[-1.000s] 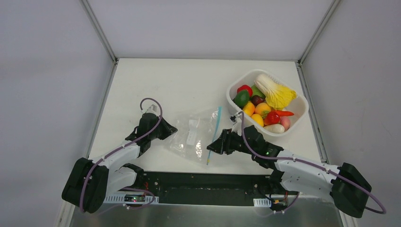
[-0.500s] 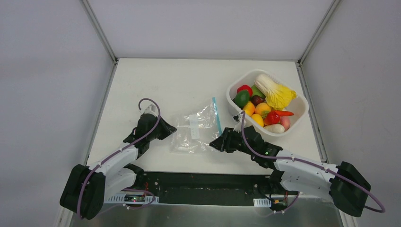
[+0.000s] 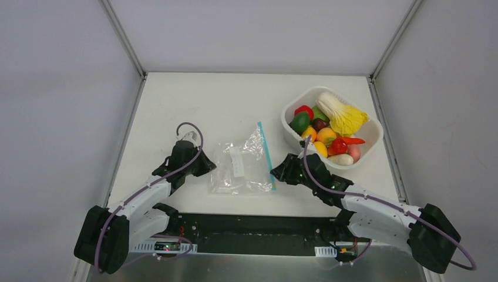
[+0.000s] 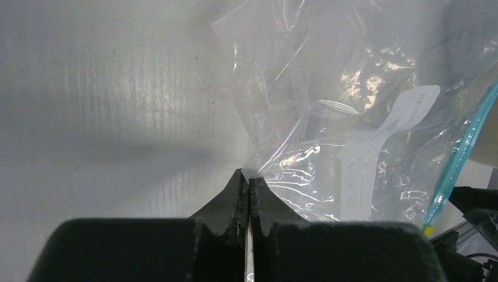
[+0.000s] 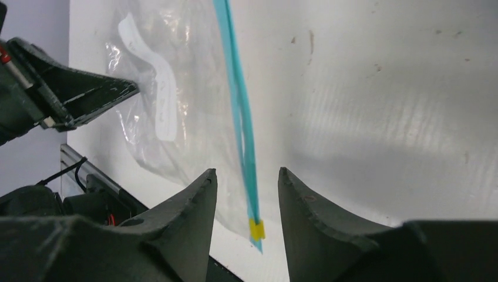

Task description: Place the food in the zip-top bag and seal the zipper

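Right now my left claw [image 4: 247, 179] is pressed together on a thin edge of the zip-top bag [image 3: 241, 167], with the clear plastic pinched flat between both fingertips. Ahead of that claw the bag lies crinkled on the table [image 3: 223, 106]. Its white label strip [image 4: 376, 147] is ahead and to the claw's right. The zipper [image 5: 238, 100] is beyond the label, along the bag's far edge.

My right claw [image 5: 246, 171] is spread and grips nothing. The teal zipper runs straight away from it, lined up with the gap between the two fingers. The strip's near end, marked by a small yellow tab [image 5: 256, 229], lies down in that gap. I cannot tell whether either finger touches the plastic, nor whether the zipper is pressed closed. Across the bag, ahead and to this claw's left, my other claw shows as a dark wedge at the opposite edge.

The food [image 3: 326, 132] is piled in the white tub [image 3: 284, 121], which stands close behind my right claw on the side away from the bag.
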{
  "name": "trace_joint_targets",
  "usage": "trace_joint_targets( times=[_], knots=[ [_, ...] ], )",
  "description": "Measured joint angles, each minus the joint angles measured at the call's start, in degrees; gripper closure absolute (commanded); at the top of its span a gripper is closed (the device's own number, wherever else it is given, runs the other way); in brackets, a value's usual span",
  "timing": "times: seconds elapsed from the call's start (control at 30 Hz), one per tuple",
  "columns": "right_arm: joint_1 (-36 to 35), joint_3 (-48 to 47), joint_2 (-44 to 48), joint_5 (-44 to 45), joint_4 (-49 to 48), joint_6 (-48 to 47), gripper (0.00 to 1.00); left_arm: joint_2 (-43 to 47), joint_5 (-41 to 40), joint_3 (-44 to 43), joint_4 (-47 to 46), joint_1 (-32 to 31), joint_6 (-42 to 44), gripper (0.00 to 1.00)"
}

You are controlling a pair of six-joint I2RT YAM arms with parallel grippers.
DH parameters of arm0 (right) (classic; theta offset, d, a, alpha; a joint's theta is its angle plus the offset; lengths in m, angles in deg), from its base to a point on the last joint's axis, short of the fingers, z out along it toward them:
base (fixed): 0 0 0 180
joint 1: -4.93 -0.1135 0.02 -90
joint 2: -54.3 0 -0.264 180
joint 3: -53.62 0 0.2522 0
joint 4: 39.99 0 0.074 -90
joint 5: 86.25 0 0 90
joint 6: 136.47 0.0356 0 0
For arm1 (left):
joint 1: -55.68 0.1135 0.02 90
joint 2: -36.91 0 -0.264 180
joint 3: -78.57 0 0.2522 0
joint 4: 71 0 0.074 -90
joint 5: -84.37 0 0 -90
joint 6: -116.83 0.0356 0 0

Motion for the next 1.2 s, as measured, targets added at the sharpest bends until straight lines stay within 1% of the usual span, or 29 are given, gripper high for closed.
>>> trace_joint_targets(
  times=[0.13, 0.2, 0.27, 0.3, 0.6, 0.83, 1.0, 1.1, 1.13, 1.2],
  knots=[
    [3.1, -0.9, -2.2, -1.1, 0.0, -0.5, 0.6, 0.0, 0.0, -0.7, 1.4, 0.0, 2.4, 1.0],
    [3.4, -1.8, -3.0, -2.6, -0.1, -1.0, 0.61, 0.0, 0.0, -0.7, 1.6, 0.0, 3.0, 1.0],
    [3.4, -2.8, -3.9, -4.3, -0.6, -1.4, 0.66, -0.2, 0.1, -0.7, 1.7, 0.0, 3.4, 1.0],
    [3.4, -3.4, -4.5, -5.0, -1.0, -1.6, 0.67, -0.3, 0.1, -0.8, 1.7, 0.0, 3.6, 1.0],
    [3.9, -5.0, -10.0, -7.3, -3.3, -1.7, 0.66, -0.6, 0.1, -0.8, 1.7, 0.0, 4.1, 1.0],
    [4.1, -5.0, -11.7, -10.0, -5.3, -1.7, 0.67, -0.7, 0.1, -0.8, 1.7, 0.0, 4.1, 1.0],
    [4.1, -5.1, -12.5, -13.3, -6.9, -2.0, 0.66, -1.2, 0.2, -0.8, 1.3, 0.0, 4.0, 1.0],
    [4.1, -5.9, -14.6, -15.6, -7.0, -2.3, 0.66, -1.8, 0.5, -0.8, 0.5, 0.0, 3.7, 1.0],
    [4.1, -6.2, -15.1, -16.0, -7.1, -2.4, 0.68, -2.0, 0.5, -0.8, 0.2, 0.0, 3.6, 1.0],
    [4.1, -6.8, -16.4, -16.9, -7.1, -2.4, 0.87, -2.2, 0.6, -0.8, -0.5, 0.0, 3.3, 1.0]
  ],
)
